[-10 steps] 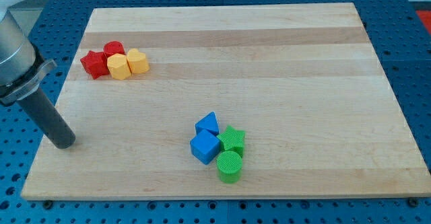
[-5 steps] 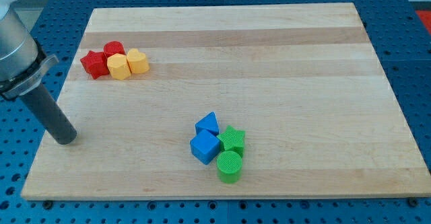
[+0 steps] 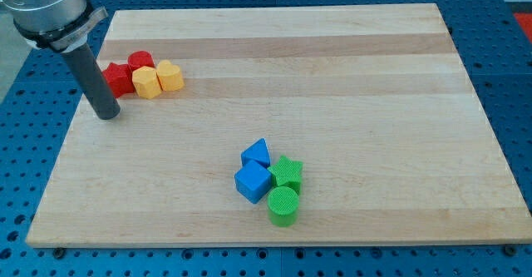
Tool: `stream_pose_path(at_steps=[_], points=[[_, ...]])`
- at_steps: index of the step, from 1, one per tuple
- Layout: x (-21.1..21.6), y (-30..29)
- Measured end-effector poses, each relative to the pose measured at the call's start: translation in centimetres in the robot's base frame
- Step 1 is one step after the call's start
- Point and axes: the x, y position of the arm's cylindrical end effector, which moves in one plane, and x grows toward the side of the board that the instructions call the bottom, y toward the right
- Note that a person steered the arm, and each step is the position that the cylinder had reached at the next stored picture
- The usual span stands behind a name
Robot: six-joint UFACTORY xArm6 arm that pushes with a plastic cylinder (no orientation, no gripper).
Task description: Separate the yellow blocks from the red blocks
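Observation:
Two red blocks and two yellow blocks sit bunched together at the board's upper left. The red star block is leftmost, with a second red block just above and right of it. A yellow block touches them, and another yellow block sits on its right. My tip rests on the board just below and left of the red star block, close to it; the rod partly covers the star's left edge.
A blue triangular block, a blue cube, a green star and a green cylinder cluster at the board's lower middle. The wooden board lies on a blue perforated table.
My tip has moved up and to the right, from the board's left edge lower down to just beside the red star block. No blocks have moved.

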Motion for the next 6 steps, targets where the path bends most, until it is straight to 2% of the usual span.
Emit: stream_pose_path(at_steps=[1,3,6], points=[[-3.0,1.5],[-4.0,2.8],[-7.2,11.5]])
